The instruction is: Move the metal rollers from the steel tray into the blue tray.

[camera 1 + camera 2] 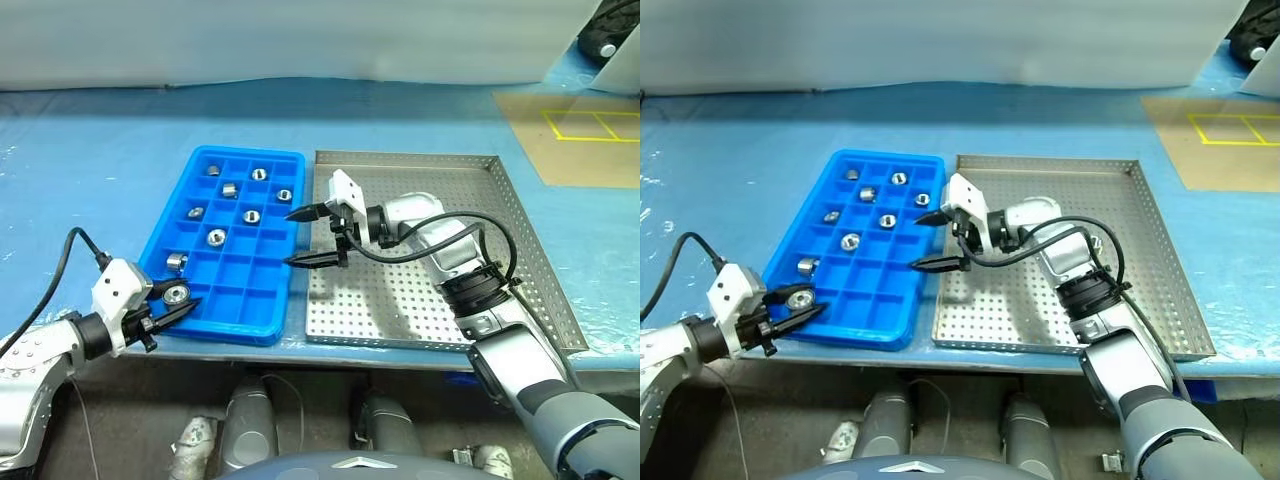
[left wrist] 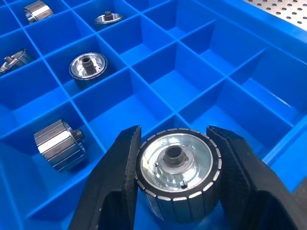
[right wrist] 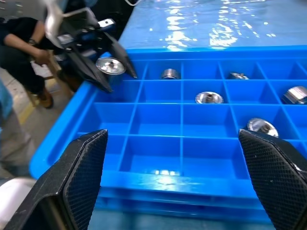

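Left wrist view: the left gripper (image 2: 175, 167) has its two black fingers clamped on one of the metal rollers (image 2: 176, 165), a ribbed silver cylinder with its centre hole facing the camera, held above the near-left corner of the blue tray (image 1: 262, 325). From the head camera the same gripper (image 1: 172, 300) sits at that corner, the roller just over the tray's outer rim or the last compartment; which of the two cannot be settled from these pictures. Other rollers already lie in separate compartments of the blue tray, mostly toward its far end, e.g. (image 1: 216, 237), and one (image 1: 177, 262) in the cell just beyond the held piece. The steel tray (image 1: 520, 215), a narrow gap away from the blue tray's right side, shows a bare perforated floor wherever it is not covered by the right arm. The right gripper (image 1: 311, 237) hovers over the blue tray's right edge, fingers spread wide with nothing between them. Judgement: step in hand is placement of a roller that is not the last. Next move calls for shifting the left gripper inward so the roller is squarely over an unoccupied compartment, lowering, then releasing. Risk: released at the rim, the roller could drop outside the tray.
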### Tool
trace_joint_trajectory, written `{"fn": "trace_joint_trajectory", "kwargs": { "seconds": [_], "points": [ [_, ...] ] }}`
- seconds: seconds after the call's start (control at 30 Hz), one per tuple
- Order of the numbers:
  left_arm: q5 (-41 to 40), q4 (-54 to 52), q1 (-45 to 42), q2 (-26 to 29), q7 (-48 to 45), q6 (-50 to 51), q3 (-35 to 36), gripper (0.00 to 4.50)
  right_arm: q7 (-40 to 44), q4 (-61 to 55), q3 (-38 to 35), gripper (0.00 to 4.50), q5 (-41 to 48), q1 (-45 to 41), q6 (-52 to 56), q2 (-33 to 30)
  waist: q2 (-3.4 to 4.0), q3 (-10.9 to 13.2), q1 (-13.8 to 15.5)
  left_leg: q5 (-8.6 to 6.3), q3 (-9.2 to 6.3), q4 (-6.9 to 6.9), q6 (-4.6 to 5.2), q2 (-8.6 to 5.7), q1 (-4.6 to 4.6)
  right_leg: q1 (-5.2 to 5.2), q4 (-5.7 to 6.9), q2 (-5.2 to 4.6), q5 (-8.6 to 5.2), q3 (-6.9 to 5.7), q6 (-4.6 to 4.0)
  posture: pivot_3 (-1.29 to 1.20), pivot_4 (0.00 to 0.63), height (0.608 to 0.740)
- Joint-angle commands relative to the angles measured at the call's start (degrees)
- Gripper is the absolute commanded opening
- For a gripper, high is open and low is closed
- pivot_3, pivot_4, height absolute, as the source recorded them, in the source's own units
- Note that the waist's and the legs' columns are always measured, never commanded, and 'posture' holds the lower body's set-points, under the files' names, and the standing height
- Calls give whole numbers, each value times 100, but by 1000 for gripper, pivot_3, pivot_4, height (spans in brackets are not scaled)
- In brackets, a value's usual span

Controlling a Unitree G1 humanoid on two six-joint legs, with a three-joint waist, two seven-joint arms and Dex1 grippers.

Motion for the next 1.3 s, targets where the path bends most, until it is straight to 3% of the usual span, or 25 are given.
{"fn": "trace_joint_trajectory", "kwargs": {
  "seconds": [0.03,0.53,0.57,0.67,0.8,0.97,1.17,1.3],
  "points": [
    [24,29,-86,46,26,-157,-80,1837,327,-375,-53,4500,258,-72,227,-110,0,0,-1,0,0,0,0,1,1,0,1,1,0,0,0,155,150,740],
    [45,405,-315,261,-112,-164,-300,1837,213,-422,-96,4500,133,-40,141,-97,-1,-1,-4,6,0,7,-10,0,19,2,33,1,0,5,-1,133,150,740],
    [103,451,-334,286,-112,-230,-322,2572,181,-404,-102,4500,124,-48,125,-88,-1,-1,-5,7,0,7,-11,0,20,2,36,1,0,5,-2,133,150,740],
    [242,606,-578,230,135,-313,-374,3463,105,-374,-108,4500,104,-56,92,-73,0,-2,-6,8,0,7,-13,-1,23,2,40,1,0,9,-2,127,150,740],
    [130,573,-806,249,2,-317,-500,3463,26,-389,-114,4500,90,-36,84,-79,-2,-3,-4,9,0,13,-14,-1,22,2,46,0,0,7,-2,94,150,740],
    [67,645,-1720,74,20,-348,-903,3463,-194,-611,-252,4500,97,84,209,-239,-3,-3,7,13,0,22,-20,-1,22,3,66,-2,0,4,-3,22,150,740],
    [-412,1013,-3326,-516,-99,78,-1450,3463,-606,-1092,-603,4500,120,375,495,-674,-3,-4,-51,14,0,54,-22,-1,27,7,92,-2,3,15,-7,-126,150,740],
    [-342,1659,-4154,-912,-436,-14,-1950,3463,-911,-1557,-831,4500,136,720,749,-960,-5,-6,-227,15,0,70,-21,-3,30,18,88,-1,5,21,-6,-235,150,740]
  ]
}}
